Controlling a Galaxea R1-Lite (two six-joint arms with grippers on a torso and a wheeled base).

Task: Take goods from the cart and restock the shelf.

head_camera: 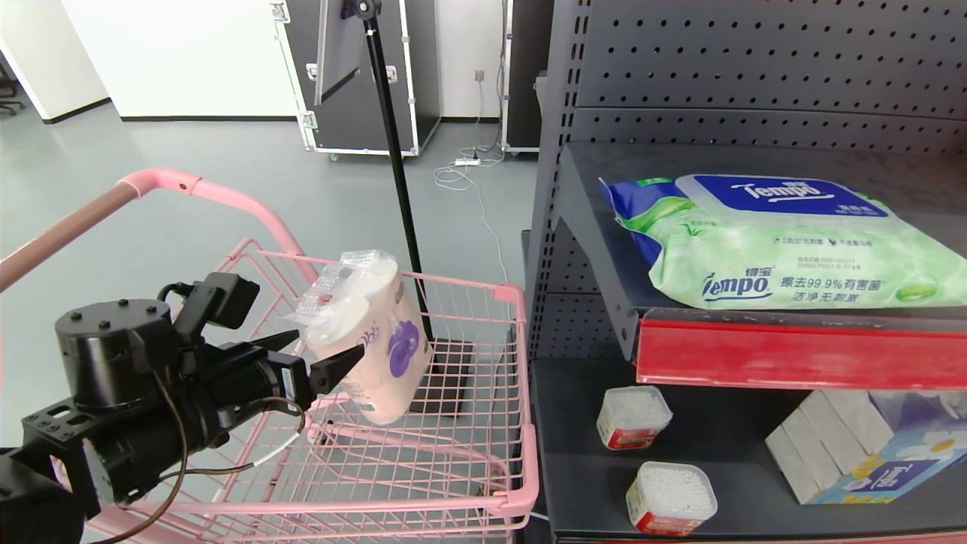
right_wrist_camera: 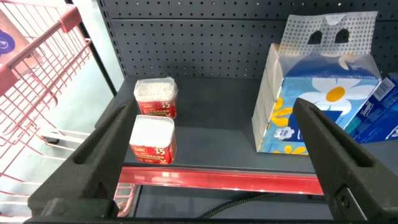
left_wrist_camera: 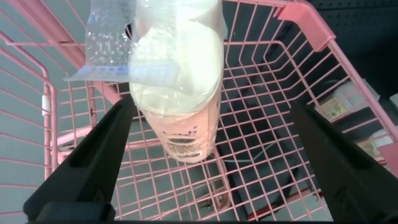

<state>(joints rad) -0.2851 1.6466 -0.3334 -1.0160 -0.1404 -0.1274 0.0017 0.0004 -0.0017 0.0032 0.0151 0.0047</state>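
One roll pack [head_camera: 378, 340] leaned in the cart [head_camera: 520, 298]; our left end effector [head_camera: 331, 341], gaping wide, we judged, must close next.

You're working in a mock shop set up inside a lab or studio room. The shop part is a dark metal shelf unit [head_camera: 589, 196] with a perforated back panel [head_camera: 755, 60] and a red price rail [head_camera: 793, 355]. It holds a green-and-blue soft pack of wet wipes [head_camera: 786, 242], small clear tubs of cotton swabs [head_camera: 633, 417] and a blue flowered multipack of tissues [head_camera: 884, 453]. A pink wire shopping cart [head_camera: 521, 378] stands just beside it. Behind, you see a bare grey floor [head_camera: 227, 174], white walls [head_camera: 189, 53], black metal-edged flight cases on wheels [head_camera: 419, 75], a black stand pole [head_camera: 393, 151] and a white power strip [head_camera: 467, 161] with loose cables.
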